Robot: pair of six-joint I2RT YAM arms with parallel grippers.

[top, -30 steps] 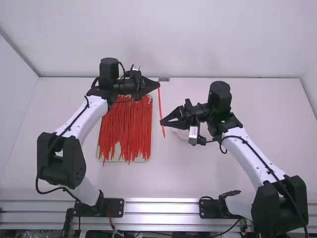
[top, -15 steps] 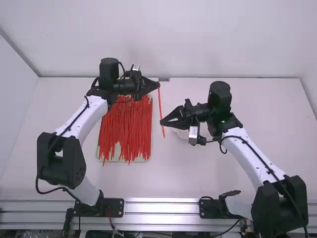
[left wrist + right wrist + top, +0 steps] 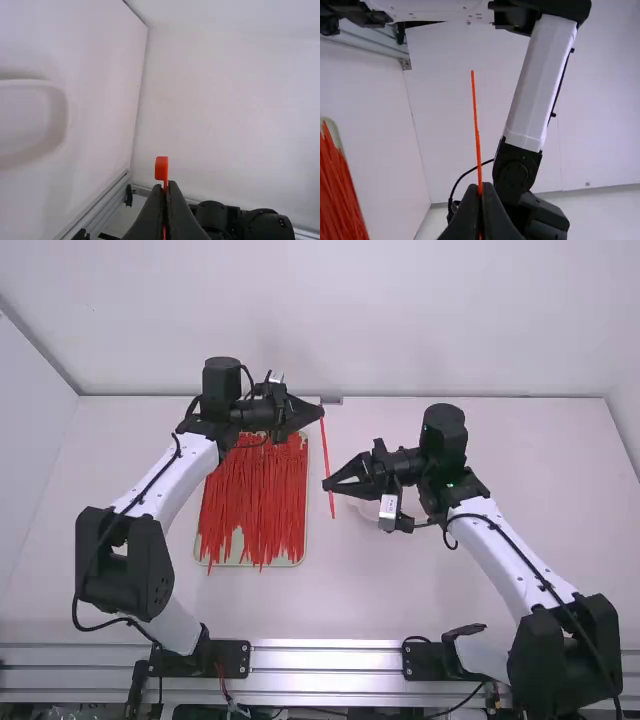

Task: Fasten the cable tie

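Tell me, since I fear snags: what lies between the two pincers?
Only the red cable tie both hold, running from left pincer to right pincer, in the high view.

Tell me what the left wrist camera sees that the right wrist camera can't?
Left wrist view's own: the cable tie's square head poking beyond the left gripper. Right wrist view's own: the tie's long thin strap beyond the right gripper, the pile of red ties, a white arm link. Shared: that red tie pinched by a shut gripper.
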